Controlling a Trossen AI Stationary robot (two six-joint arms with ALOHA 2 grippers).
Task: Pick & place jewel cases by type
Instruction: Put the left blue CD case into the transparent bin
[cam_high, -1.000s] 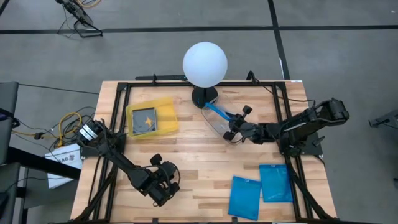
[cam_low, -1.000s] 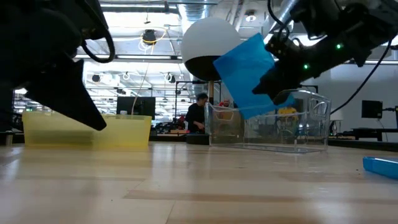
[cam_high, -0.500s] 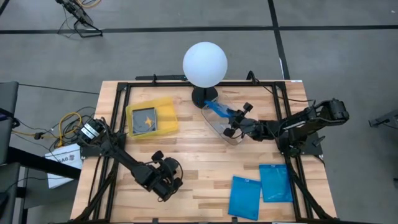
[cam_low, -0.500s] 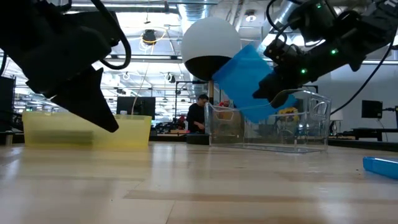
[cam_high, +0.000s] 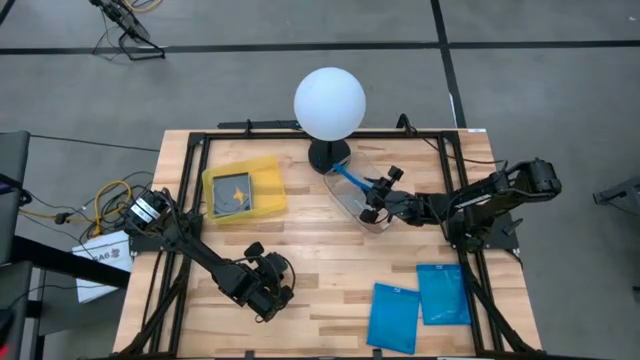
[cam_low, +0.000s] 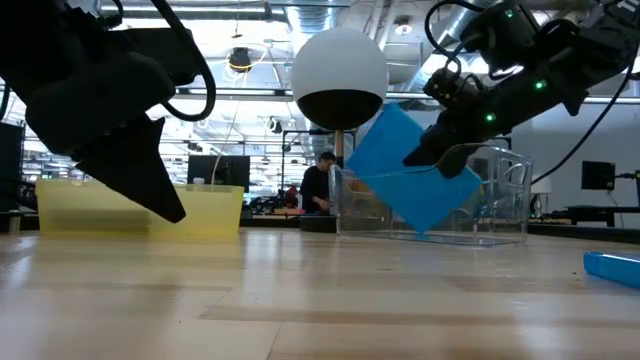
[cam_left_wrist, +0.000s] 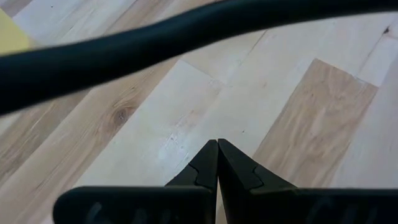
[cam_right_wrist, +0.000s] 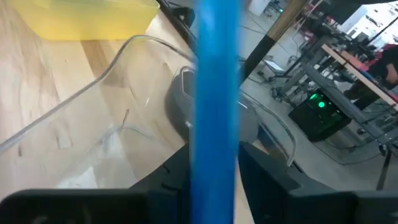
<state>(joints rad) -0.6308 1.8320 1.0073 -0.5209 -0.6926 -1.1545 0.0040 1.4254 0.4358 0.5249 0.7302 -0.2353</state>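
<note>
My right gripper (cam_high: 374, 200) is opening around a bright blue jewel case (cam_high: 350, 177) that stands on edge over the clear plastic tray (cam_high: 345, 205). In the low view the case (cam_low: 415, 170) is tilted, and its lower corner dips inside the tray (cam_low: 500, 190). My left gripper (cam_high: 266, 291) is shut and empty just above the table at the near left; it also shows in the left wrist view (cam_left_wrist: 217, 163). Two more blue cases (cam_high: 393, 315) (cam_high: 443, 293) lie flat at the near right. A dark case (cam_high: 232, 192) lies in the yellow tray (cam_high: 262, 170). My right gripper has the blue case between its two opening fingers, one on each flat face (cam_right_wrist: 214, 146), at the end nearest the table's right edge. The fingers (cam_right_wrist: 262, 168) come about level from the table's right. The case hangs edge-up and tilted, with its lower corner (cam_low: 425, 228) low inside the clear tray.
A lamp with a white globe (cam_high: 329, 103) on a dark base stands just beyond the clear tray. A black frame (cam_high: 190, 150) runs round the table's edges. Bare wood (cam_high: 320, 260) lies between the two arms.
My right gripper has gone down and a little toward the lamp, lowering the blue case from above the clear tray into it. The case has tipped further, its lower corner now deep in the tray. My left gripper has shifted slightly toward the table's right, still shut.
</note>
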